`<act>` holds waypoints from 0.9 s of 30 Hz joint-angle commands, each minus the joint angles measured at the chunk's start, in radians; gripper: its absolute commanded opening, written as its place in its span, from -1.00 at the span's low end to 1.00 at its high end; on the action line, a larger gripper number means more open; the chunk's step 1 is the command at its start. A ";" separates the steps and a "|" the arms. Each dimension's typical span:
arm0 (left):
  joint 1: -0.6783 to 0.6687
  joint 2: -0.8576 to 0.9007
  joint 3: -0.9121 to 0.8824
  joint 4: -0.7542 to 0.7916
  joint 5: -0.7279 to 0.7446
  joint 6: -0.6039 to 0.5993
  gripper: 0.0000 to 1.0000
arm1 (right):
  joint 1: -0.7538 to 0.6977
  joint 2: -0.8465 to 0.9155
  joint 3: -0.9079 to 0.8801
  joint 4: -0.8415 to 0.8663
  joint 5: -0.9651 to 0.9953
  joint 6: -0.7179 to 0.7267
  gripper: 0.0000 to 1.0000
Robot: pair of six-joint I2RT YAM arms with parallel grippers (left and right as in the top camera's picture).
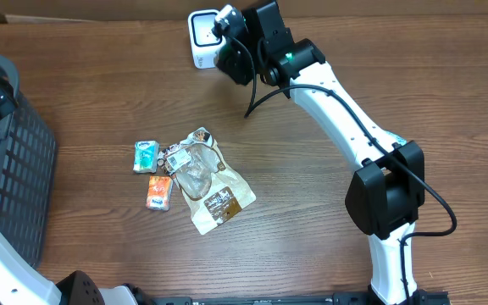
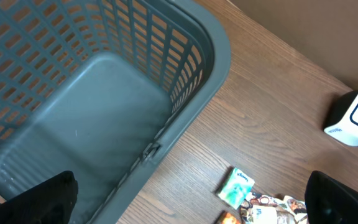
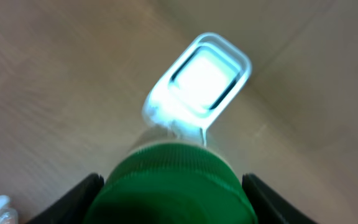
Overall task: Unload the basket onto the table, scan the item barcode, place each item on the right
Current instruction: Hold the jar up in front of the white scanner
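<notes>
Grasping a green-capped item (image 3: 173, 177), the right hand (image 3: 173, 194) has one dark finger on each side of the ribbed cap, clenched on it. Just ahead of this hand stands the white scanner (image 3: 202, 78), its window glowing bright and facing the hand. The right wrist view is blurred, so no barcode or label on the item can be made out, and whether the item touches the scanner cannot be told. From overhead, hand and item hang right beside the scanner's front, well above the desk (image 1: 83, 93).

The left hand (image 2: 190, 200) is released, its two dark fingers (image 2: 33, 198) spread wide at the bottom corners of its own view, with nothing between them. Below and ahead of it lies the grey slatted basket (image 2: 211, 53), whose rim runs under the hand. Beyond that rim, off towards this hand's right finger, a small pile lies on the desk: a teal packet (image 1: 146, 156), an orange packet (image 1: 158, 193) just beside it, and a crumpled bag (image 1: 208, 182) touching both. The pile lies well apart from the right hand and the scanner
</notes>
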 commanded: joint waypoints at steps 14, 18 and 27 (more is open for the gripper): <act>0.003 -0.007 0.013 0.002 0.000 -0.010 0.99 | 0.000 0.139 0.017 0.665 0.104 -0.583 -0.65; 0.003 -0.007 0.013 0.002 0.000 -0.010 0.99 | 0.010 0.194 0.017 0.758 0.105 -0.740 -0.65; 0.003 -0.007 0.013 0.002 0.000 -0.010 0.99 | 0.045 0.218 0.017 0.813 0.151 -0.967 -0.62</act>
